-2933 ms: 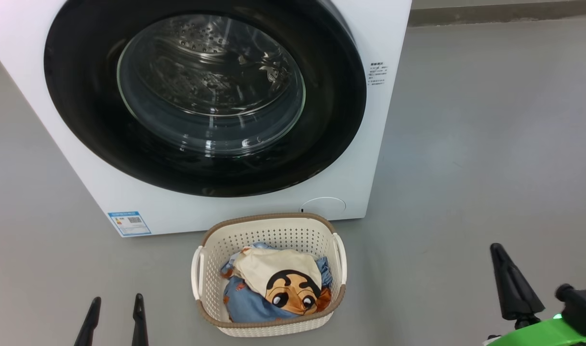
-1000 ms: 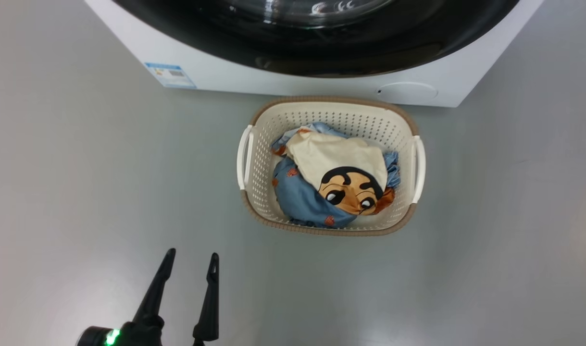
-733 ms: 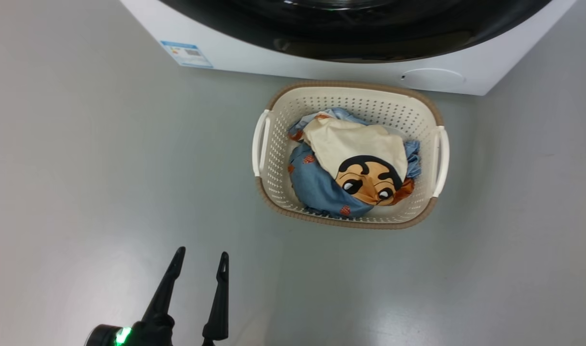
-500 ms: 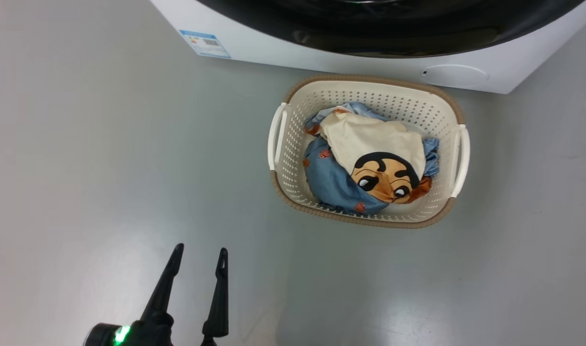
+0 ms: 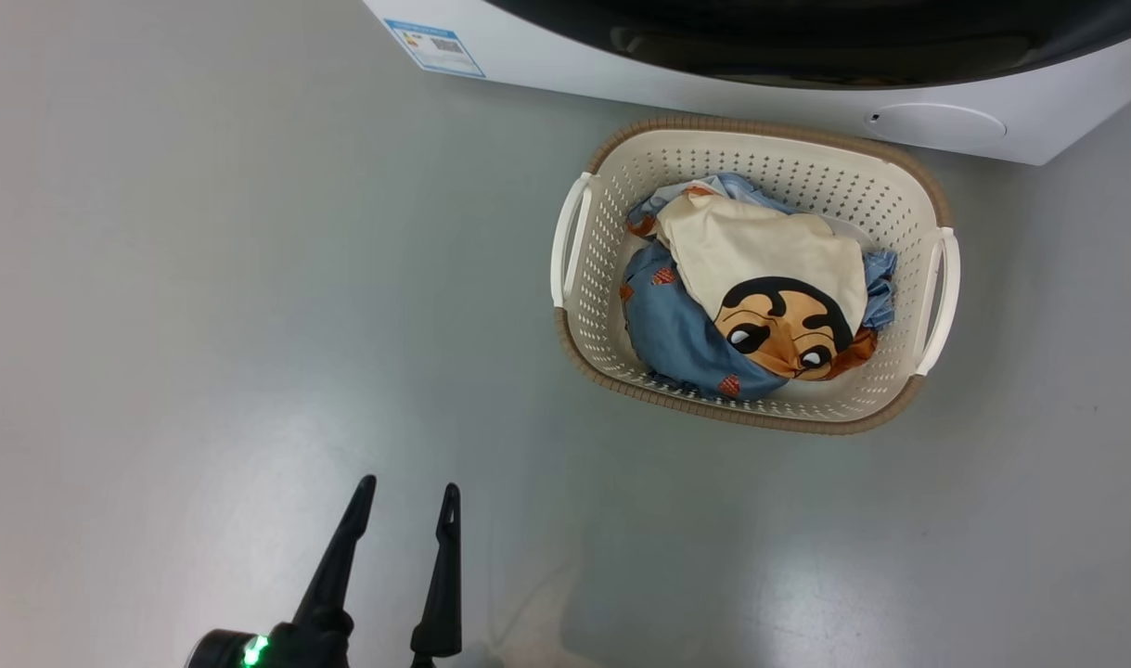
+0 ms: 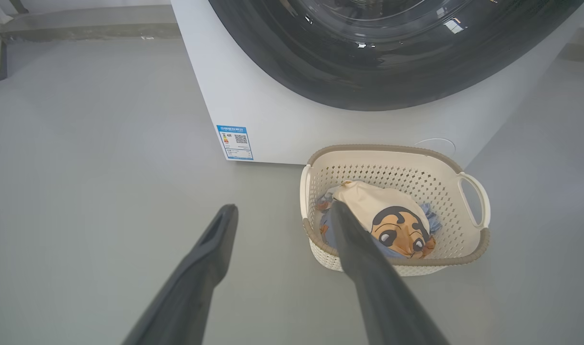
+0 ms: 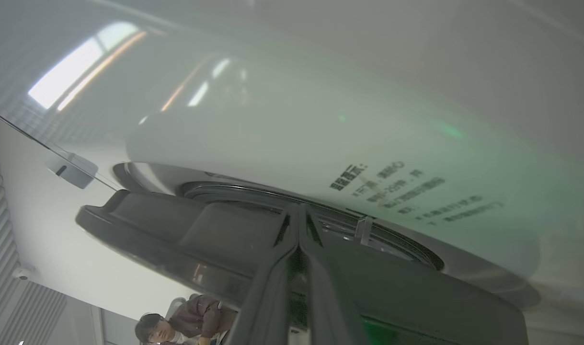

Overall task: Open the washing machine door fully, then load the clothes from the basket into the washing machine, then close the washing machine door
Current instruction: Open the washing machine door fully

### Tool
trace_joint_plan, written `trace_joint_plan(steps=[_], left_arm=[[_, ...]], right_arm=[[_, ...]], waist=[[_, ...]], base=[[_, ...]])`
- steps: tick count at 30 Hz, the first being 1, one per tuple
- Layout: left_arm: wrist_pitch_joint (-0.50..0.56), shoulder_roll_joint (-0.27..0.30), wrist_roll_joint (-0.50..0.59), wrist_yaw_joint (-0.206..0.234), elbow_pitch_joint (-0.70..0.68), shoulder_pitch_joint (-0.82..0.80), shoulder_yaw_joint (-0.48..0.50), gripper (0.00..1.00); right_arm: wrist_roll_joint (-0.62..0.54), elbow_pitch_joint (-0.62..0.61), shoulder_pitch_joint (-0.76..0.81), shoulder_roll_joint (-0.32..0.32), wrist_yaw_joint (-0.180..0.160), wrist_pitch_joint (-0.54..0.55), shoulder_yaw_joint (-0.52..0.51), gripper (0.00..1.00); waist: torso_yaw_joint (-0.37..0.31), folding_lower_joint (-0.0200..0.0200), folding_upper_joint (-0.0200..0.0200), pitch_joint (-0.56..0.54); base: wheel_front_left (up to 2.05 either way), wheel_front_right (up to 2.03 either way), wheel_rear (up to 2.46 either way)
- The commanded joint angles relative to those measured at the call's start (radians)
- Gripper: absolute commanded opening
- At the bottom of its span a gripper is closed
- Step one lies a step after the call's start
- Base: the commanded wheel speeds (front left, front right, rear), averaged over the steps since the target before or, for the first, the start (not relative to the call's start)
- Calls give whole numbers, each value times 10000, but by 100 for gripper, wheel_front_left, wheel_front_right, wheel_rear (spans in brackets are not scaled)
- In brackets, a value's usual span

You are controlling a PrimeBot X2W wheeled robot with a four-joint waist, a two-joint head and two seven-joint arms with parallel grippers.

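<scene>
Two fingers of the left gripper (image 5: 407, 489) are standing wide apart, gripping nothing. I'm seeing them hovering over bare grey floor (image 5: 203, 278) at the lower left of the head view, well apart from the basket (image 5: 751, 419). Basket is sitting on the floor just in front of the washing machine (image 5: 713, 88), toward its right side, long side facing the machine. Clothes (image 5: 760, 250) are lying piled inside it, with the cream piece and its cartoon face on top and blue fabric with orange prints underneath. In the left wrist view one finger is crossing in front of the basket's near corner without touching it. Blue label (image 5: 433, 46) is sitting at the machine's lower left corner. Right gripper (image 7: 299, 211) is showing its fingers pressed together, tips pointing at the seam between the washing machine door (image 7: 177, 235) rim and the white front. Can't tell whether they're touching it. A person (image 7: 177, 326) is sitting in the background of the right wrist view.
</scene>
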Motion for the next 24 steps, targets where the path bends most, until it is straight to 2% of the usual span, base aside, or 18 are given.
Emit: trace_joint_plan(steps=[1,13,24], left_arm=[[-63,91,-78,117,-207,-28,268,100],[-63,91,-208,167,-173,48,254,100],[-63,91,-297,314,-176,-88,59,100]], right_arm=[[-77,-277,-146,-160,17,105,124,0],[-208,-136,-506,-483,17,539,466,0],[-206,-169,-779,-447,17,765,844,0]], waist=[[26,0,0,-10],[88,0,0,105],[179,0,0,397]], base=[[0,0,0],[0,0,0],[0,0,0]])
